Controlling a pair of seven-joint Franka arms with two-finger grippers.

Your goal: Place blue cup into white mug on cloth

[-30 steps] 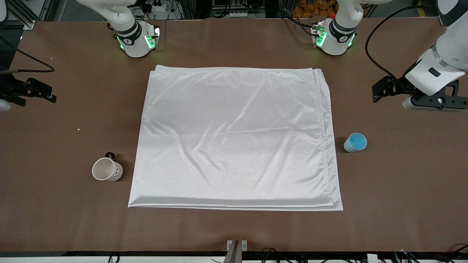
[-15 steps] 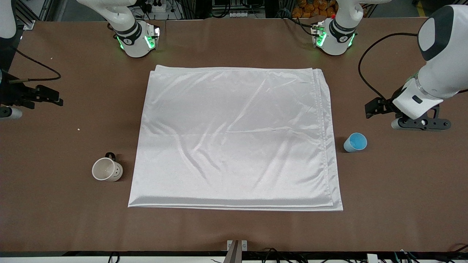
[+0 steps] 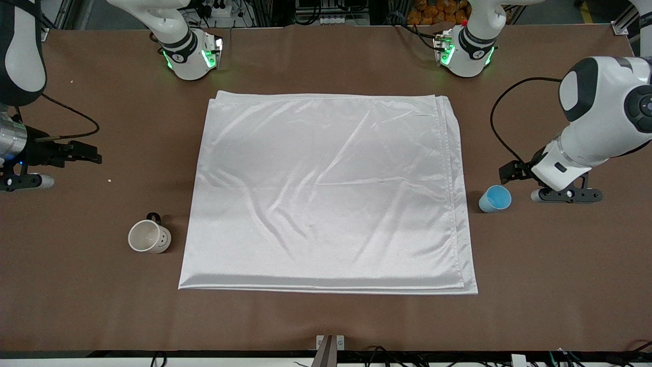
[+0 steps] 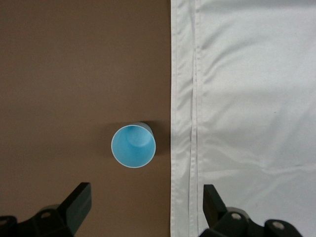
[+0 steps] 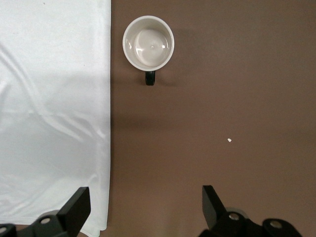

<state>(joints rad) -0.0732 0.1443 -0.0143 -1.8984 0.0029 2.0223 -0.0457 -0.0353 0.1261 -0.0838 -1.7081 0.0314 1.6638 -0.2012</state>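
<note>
Jaws of both grippers: spread wide, nothing between them.

Table (image 3: 326, 316): brown surface carrying every item listed.

Cloth (image 3: 328, 191): shiny white, folded, rectangular, softly wrinkled; lies flat at the table's middle, with stacked layers showing along its edge toward the left arm's end.

Left gripper (image 3: 509, 172): hangs over bare table at about 1 o'clock from the blue cup in the front view, close to it; its wrist view looks down with the cup between and ahead of the fingers (image 4: 76, 202), clear of both.

Right gripper (image 3: 84, 153): hangs over bare table toward the right arm's end, at about 11 o'clock from the white mug in the front view and well apart from it.

White mug (image 3: 148, 237): cream, upright, empty, black handle, smiley face; on the table just beside the cloth's edge toward the right arm's end, not on it.

Blue cup (image 3: 495, 199): light blue, upright, empty; on the table just beside the other cloth edge
</note>
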